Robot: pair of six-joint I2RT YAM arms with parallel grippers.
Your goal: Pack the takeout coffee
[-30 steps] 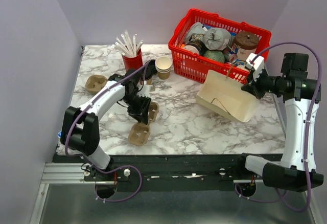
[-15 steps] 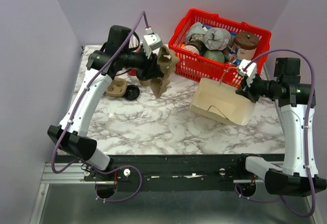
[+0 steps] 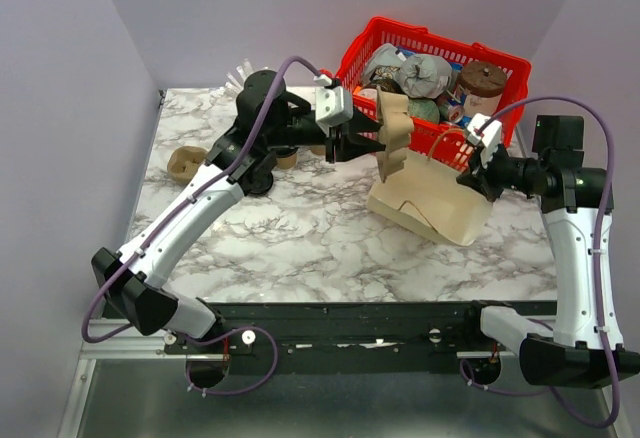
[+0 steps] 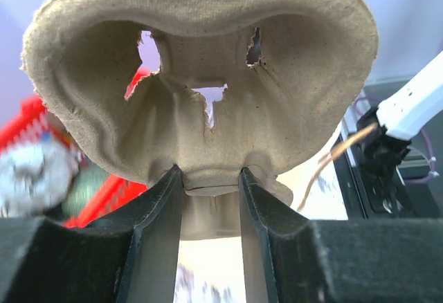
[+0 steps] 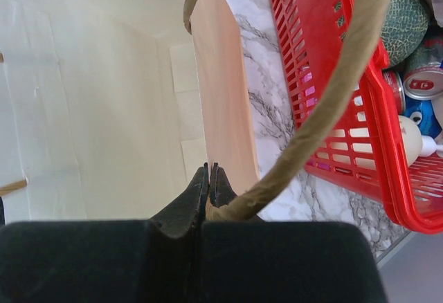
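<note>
Pulp carrier point(image 4: 297, 102), rough, scalloped, in left pincer point(image 4: 211, 178).

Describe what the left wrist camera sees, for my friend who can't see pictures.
The left pincer clamps the narrow middle of a brown cardboard cup carrier, which fills most of the view. Behind it, a blurry red basket shows on the left.

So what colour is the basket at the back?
The basket is red, clearest in the top view.
</note>
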